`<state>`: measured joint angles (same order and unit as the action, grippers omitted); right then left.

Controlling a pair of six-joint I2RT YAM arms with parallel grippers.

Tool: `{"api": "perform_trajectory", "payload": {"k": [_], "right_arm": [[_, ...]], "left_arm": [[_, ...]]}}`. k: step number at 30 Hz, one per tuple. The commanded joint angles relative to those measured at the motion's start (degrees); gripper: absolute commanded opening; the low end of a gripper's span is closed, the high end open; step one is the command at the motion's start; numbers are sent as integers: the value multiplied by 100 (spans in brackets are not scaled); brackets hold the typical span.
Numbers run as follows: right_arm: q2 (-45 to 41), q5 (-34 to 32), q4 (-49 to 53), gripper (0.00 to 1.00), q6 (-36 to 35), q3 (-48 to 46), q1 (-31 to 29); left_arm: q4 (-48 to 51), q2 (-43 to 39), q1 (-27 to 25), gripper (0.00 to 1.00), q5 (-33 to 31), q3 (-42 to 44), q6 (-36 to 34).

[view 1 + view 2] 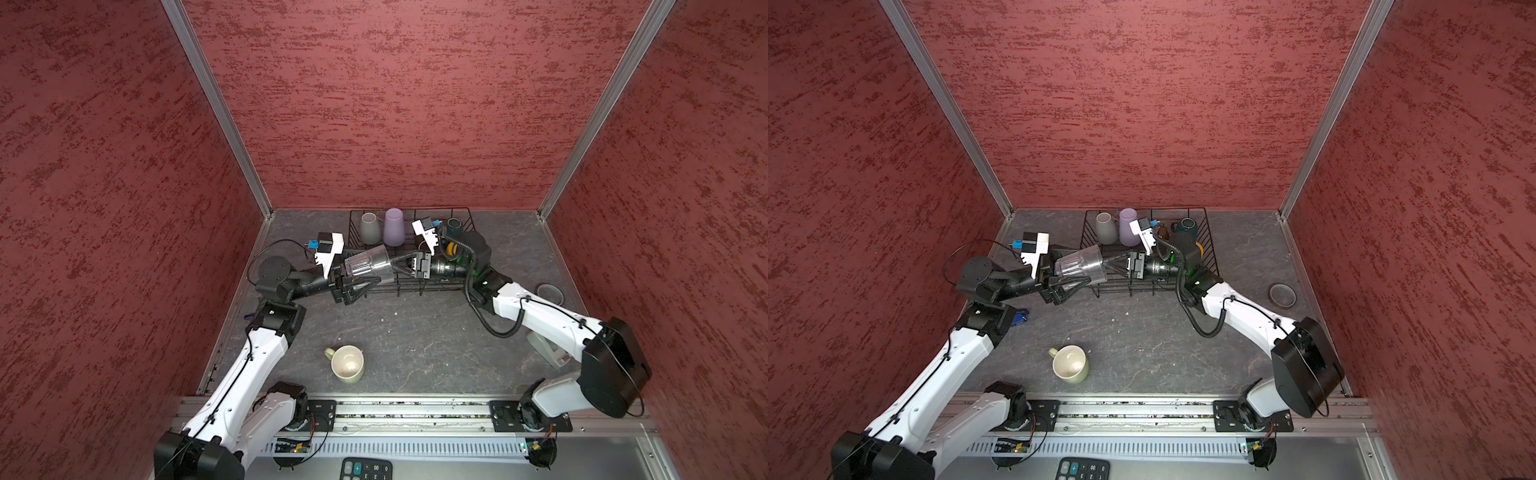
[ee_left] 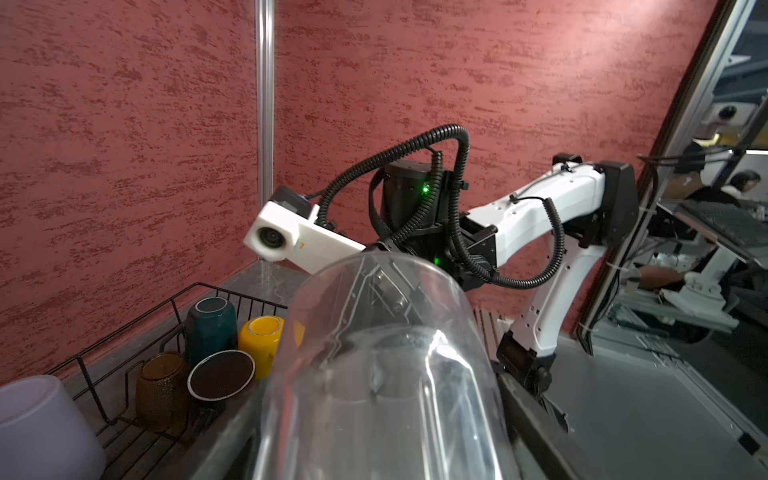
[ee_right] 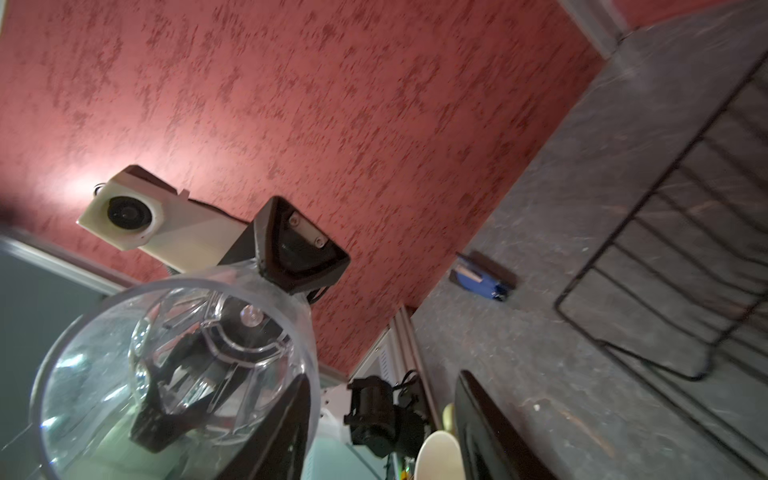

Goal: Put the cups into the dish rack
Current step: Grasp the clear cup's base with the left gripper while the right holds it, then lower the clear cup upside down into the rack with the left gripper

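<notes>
Two cups are waiting outside the dish rack (image 1: 432,284): the pale-green mug (image 1: 347,363) is sitting low in the frame on the surface (image 1: 436,345), and the clear glass (image 1: 368,264) is hanging sideways at the rack's lower-left corner, mouth facing right. You are seemingly mid-handover: your left claw (image 1: 359,276) is gripping its ribbed base while your right claw (image 1: 397,264) is holding its jaws apart at the rim. Next, it is needing a carry over free wires and a gentle upending.

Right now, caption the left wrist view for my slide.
Left gripper holds the clear glass on its side beside the part-loaded dish rack.
</notes>
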<state>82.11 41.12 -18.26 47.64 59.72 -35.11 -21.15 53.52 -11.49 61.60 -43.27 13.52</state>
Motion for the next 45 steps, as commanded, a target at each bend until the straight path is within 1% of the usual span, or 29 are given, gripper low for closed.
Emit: {"api": "perform_trajectory", "payload": {"k": [1,2,3,5,6,11,16,20,28,33,35,40,45], "right_arm": [[-513,-1975,2341,64,-1266,377,188],[-660,-2601,2839,67,-1556,448,188],[-801,-3088,3167,71,-1788,470,200],[-1068,-3609,3475,77,-2069,417,254],[-1190,-3759,3559,80,-2136,368,298],[-1468,-3998,3741,89,-2273,270,492],[-1595,-4080,3683,95,-2312,191,565],[-1738,-4295,3645,98,-2320,93,632],[-2063,-4367,3568,99,-2320,-277,703],[-2155,-4341,3596,99,-2362,-338,747],[-2172,-4324,3588,99,-2364,-369,760],[-2151,-4236,3558,99,-2356,-400,791],[-2144,-4148,3521,99,-2283,-452,795]], "left_arm": [[1542,20,-41,0,-710,-706,-679],[1867,76,-64,0,-1025,-873,-756],[2116,143,-64,0,-1313,-1014,-801],[2539,273,-77,0,-1821,-1263,-828],[2790,362,-73,0,-2060,-1423,-836],[4185,1117,-188,0,-3173,-2443,-929],[5364,2068,-548,0,-4407,-3457,-1077],[6008,2791,-752,0,-5034,-4134,-1012],[7240,4140,-916,0,-5405,-5493,-1026],[7920,4984,-958,0,-5659,-6392,-994],[8068,5266,-989,0,-5873,-6643,-996],[8348,5905,-986,0,-5951,-7175,-1021],[8598,6537,-978,0,-6194,-7758,-1053]]}}
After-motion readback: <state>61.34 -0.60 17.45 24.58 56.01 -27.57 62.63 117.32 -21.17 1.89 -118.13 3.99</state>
